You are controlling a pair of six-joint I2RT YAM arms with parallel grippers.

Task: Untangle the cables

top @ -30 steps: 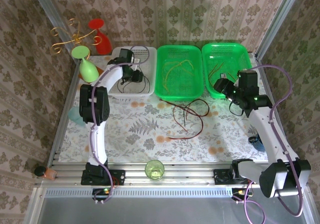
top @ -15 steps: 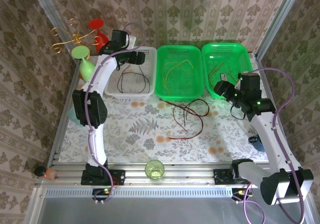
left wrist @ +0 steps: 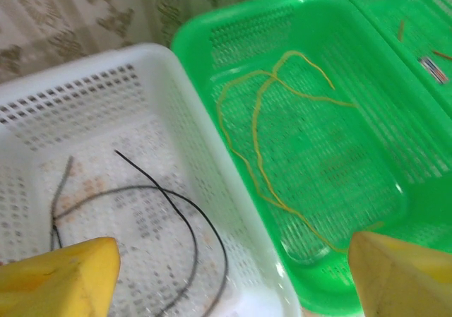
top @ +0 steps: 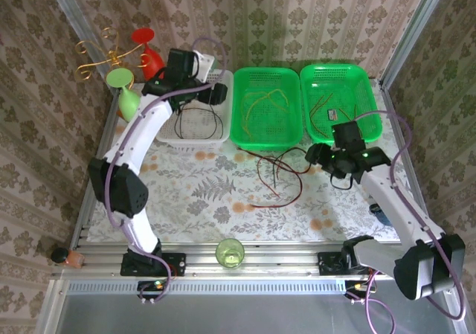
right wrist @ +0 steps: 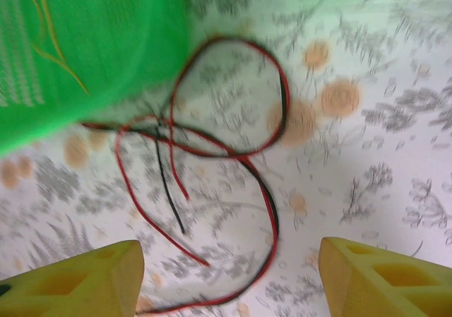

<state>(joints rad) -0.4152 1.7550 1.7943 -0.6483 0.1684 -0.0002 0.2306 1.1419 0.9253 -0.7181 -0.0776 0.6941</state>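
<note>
A tangle of dark red and black cables (top: 279,174) lies on the patterned table in front of the green baskets; the right wrist view shows these cables (right wrist: 212,154) looped below its camera. My right gripper (top: 316,155) hovers just right of the tangle, open and empty (right wrist: 229,274). A black cable (left wrist: 162,225) lies in the white basket (top: 216,137). Yellow cables (left wrist: 275,140) lie in the middle green basket (top: 239,137), and orange-brown cables (top: 327,103) in the right green basket (top: 368,77). My left gripper (top: 216,94) is open and empty (left wrist: 233,274) above the white basket's right rim.
A green goblet (top: 128,96), a red goblet (top: 149,51) and a gold wire stand (top: 104,51) crowd the back left corner. A green cup (top: 230,253) stands at the front rail. A small bottle (top: 67,257) sits at the front left and a blue object (top: 383,213) at the right edge.
My left gripper rose from inside the white basket and shifted toward the back. My right gripper moved left and nearer, from the right green basket to beside the tangle.
</note>
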